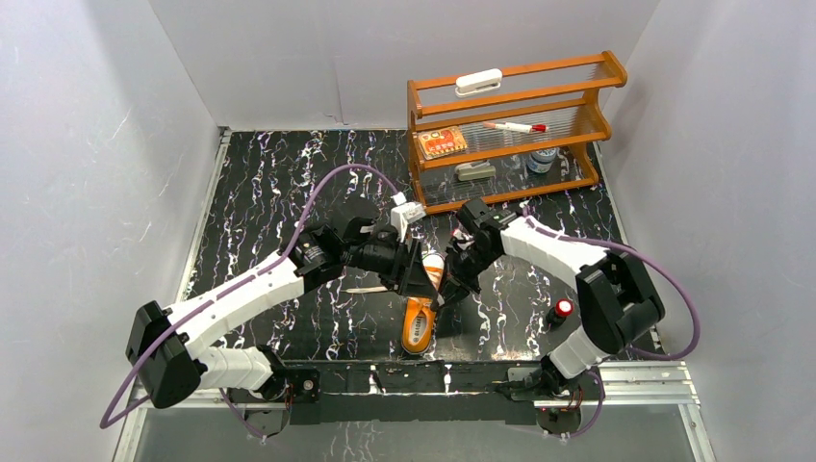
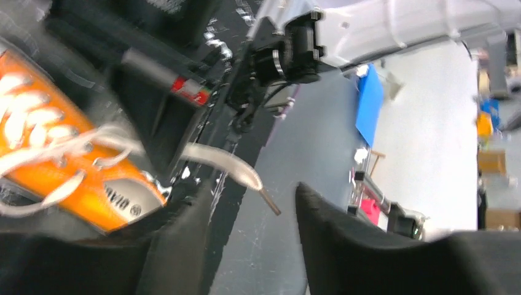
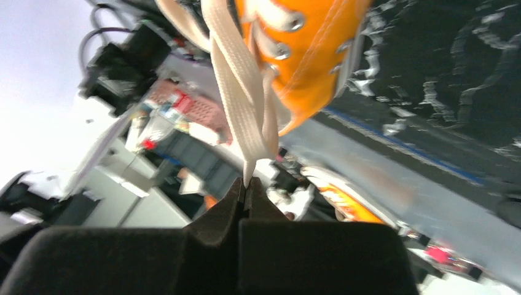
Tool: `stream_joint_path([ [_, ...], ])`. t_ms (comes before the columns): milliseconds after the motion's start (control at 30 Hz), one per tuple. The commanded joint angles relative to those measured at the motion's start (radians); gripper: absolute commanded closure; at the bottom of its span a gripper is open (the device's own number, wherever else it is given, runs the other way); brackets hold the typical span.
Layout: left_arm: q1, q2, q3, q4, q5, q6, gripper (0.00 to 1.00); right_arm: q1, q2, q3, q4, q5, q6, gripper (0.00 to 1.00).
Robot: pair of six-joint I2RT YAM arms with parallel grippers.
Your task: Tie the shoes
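Your sneaker [image 1: 420, 313] lies mid-table [image 1: 260, 192] between both arms, with no knot showing. Your right claw [image 3: 247, 190] is clamped on one white lace [image 3: 236, 92]. Your left claw [image 2: 249, 200] gapes, the tip of that lace sticking out by its fingers. Most of the tying looks undone.

Sneaker [image 2: 92, 184] — blurred, cut off by the left edge; lace [image 2: 224, 165] smeared too.

shoe [image 1: 420, 322]: orange, white toe cap | laces [image 3: 239, 92]: white | counter [image 1: 260, 192]: black with white marbled veins | rack [image 1: 563, 67]: orange-brown wood | cable [image 1: 339, 171]: purple
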Motion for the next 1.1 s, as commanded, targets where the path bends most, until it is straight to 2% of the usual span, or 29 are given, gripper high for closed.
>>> stream_joint_path([
  [0, 0.095, -0.079, 0.041, -0.321, -0.397, 0.123, 0.28, 0.003, 0.051, 0.220, -0.180, 0.406, -0.424, 1.00],
  [67, 0.123, -0.077, 0.026, -0.374, -0.561, 0.126, 0.18, 0.004, 0.005, 0.174, -0.097, 0.413, -0.500, 1.00],
  [133, 0.150, -0.054, -0.009, -0.373, -0.705, 0.162, 0.14, 0.005, -0.057, 0.119, 0.020, 0.363, -0.579, 1.00],
  [167, 0.155, -0.025, -0.022, -0.370, -0.763, 0.190, 0.13, 0.006, -0.088, 0.095, 0.074, 0.348, -0.600, 1.00],
  [233, 0.159, 0.042, -0.051, -0.343, -0.784, 0.294, 0.16, 0.006, -0.153, 0.056, 0.151, 0.338, -0.634, 1.00],
  [300, 0.158, 0.082, -0.086, -0.279, -0.721, 0.426, 0.26, 0.006, -0.203, 0.015, 0.207, 0.362, -0.657, 1.00],
  [367, 0.158, 0.049, -0.148, -0.161, -0.569, 0.561, 0.32, 0.006, -0.222, -0.002, 0.223, 0.362, -0.679, 1.00],
  [500, 0.157, -0.068, -0.351, 0.127, -0.407, 0.789, 0.32, 0.006, -0.218, -0.010, 0.232, 0.315, -0.717, 1.00],
  [567, 0.157, -0.079, -0.414, 0.262, -0.324, 0.845, 0.32, 0.006, -0.221, -0.007, 0.227, 0.320, -0.721, 1.00],
  [700, 0.155, 0.066, -0.390, 0.292, -0.194, 0.862, 0.34, 0.006, -0.226, -0.007, 0.224, 0.312, -0.713, 1.00],
  [867, 0.128, 0.150, -0.442, 0.504, -0.287, 0.818, 0.35, 0.006, -0.238, -0.013, 0.221, 0.302, -0.699, 1.00],
  [1067, 0.108, 0.254, -0.449, 0.619, -0.289, 0.793, 0.36, 0.006, -0.257, -0.018, 0.219, 0.316, -0.683, 1.00],
])
